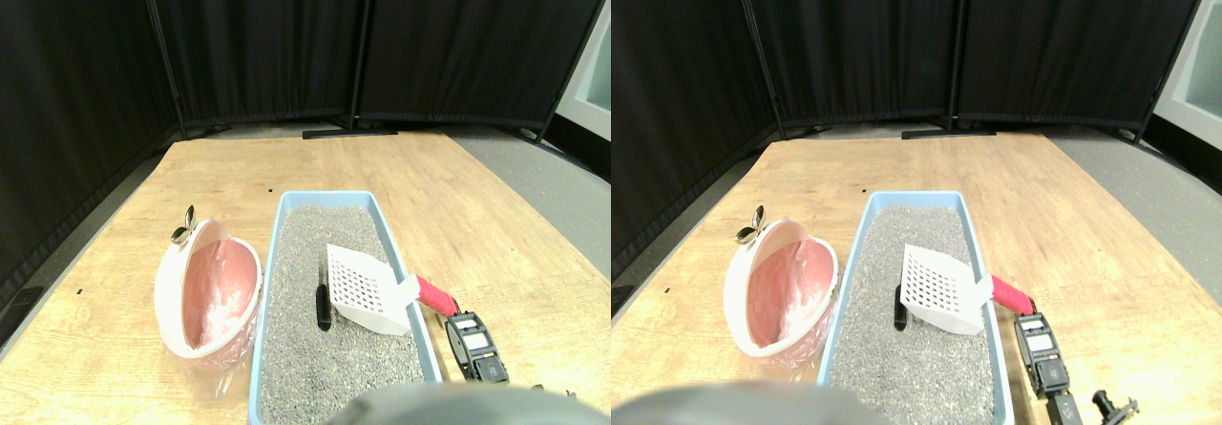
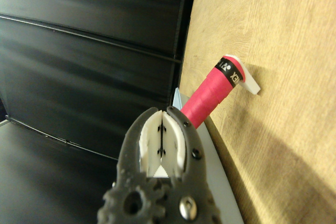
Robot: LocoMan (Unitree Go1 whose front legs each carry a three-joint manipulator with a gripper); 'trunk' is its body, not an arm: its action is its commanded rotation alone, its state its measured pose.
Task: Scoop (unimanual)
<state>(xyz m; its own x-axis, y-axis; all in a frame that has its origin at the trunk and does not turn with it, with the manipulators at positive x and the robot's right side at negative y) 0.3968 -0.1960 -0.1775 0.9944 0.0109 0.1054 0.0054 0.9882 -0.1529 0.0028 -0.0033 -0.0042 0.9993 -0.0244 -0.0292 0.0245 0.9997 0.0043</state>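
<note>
White slotted scoop (image 1: 365, 286) resting in grey litter inside blue tray (image 1: 283, 217), pink wrapped handle (image 1: 436, 297) over the right rim. End effector (image 2: 162, 141) clenched, empty, just in front of handle. Small dark lump (image 1: 324, 307) beside scoop, unidentifiable. Pink-lined bin (image 1: 205, 291) left, on tabletop (image 1: 115, 291).

The right manipulator (image 1: 474, 346) is a dark grey, boxy segment bearing a pale rectangular panel on its upper face. Its gripper (image 2: 161, 142) has two dark grey curved jaw frames lined with white pads (image 2: 149, 145); small dark dots mark the seam between them. At the base sit a toothed dark gear (image 2: 131, 203) and a silver screw head (image 2: 187, 206).
</note>
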